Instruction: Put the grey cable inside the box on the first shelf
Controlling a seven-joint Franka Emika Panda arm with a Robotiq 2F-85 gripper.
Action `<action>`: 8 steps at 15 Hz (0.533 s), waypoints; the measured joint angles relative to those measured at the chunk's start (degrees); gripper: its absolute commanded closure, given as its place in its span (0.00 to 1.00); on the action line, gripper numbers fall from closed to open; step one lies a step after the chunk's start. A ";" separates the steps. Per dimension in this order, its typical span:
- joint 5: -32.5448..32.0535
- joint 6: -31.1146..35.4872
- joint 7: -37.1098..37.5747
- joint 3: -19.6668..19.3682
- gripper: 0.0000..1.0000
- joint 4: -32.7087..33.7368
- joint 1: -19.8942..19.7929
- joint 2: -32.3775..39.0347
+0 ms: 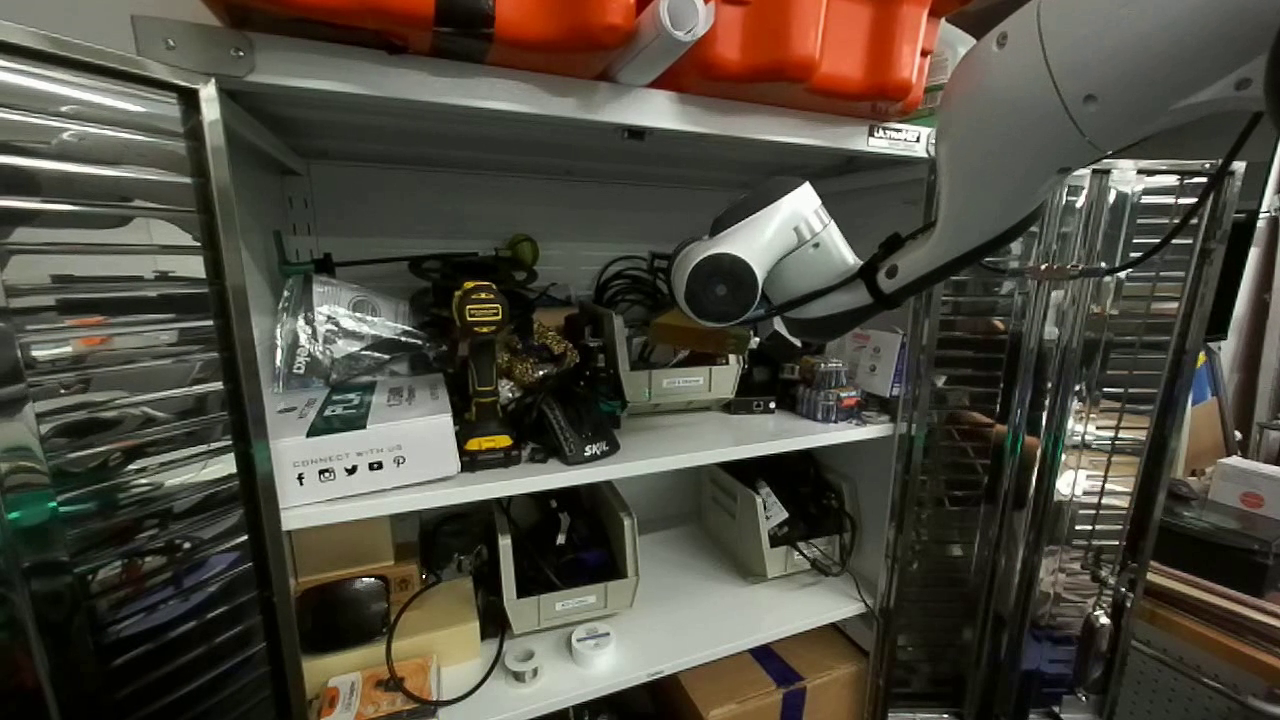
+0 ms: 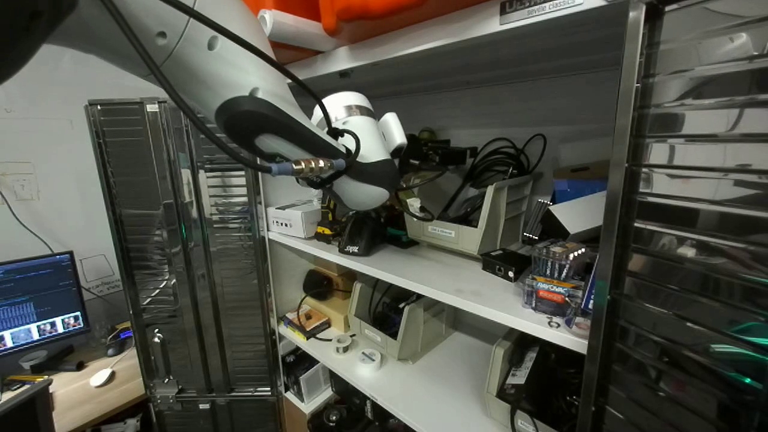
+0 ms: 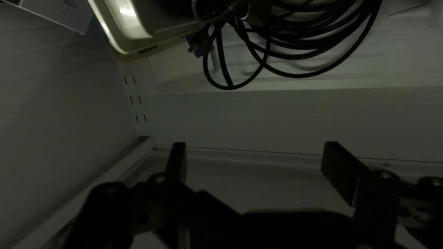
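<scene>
The box (image 1: pixel 655 392) is a pale-grey open bin with a small label, standing on the first shelf (image 1: pixel 740 440), a white board. The bin shows in an exterior view (image 2: pixel 468 238) and at the upper left of the wrist view (image 3: pixel 129 27). Black coiled cables (image 2: pixel 498 162) rise from it, also in the wrist view (image 3: pixel 311 55). A thin dark cable (image 2: pixel 414 211) hangs over its front. I cannot tell any cable as grey. My gripper (image 3: pixel 255 157) is open and empty, facing the back wall near the bin; in one exterior view the arm largely hides it.
Left of the bin are a white printed box (image 1: pixel 370 450), a yellow drill (image 1: pixel 483 370) and a SKIL item (image 1: pixel 575 425). Right are a small black box (image 2: pixel 505 264) and batteries (image 2: pixel 553 288). The upper board (image 1: pixel 560 95) overhangs. Metal cabinet doors (image 1: pixel 110 400) flank the shelves.
</scene>
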 measured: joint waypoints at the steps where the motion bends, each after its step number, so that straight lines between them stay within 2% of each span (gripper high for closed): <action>1: 1.37 1.13 -0.61 0.61 0.00 -0.01 -0.58 -0.43; 5: 12.94 13.25 -8.61 2.07 0.00 -1.36 -3.70 -3.75; 8: 27.32 22.25 -21.45 2.07 0.00 -6.14 -6.44 -7.82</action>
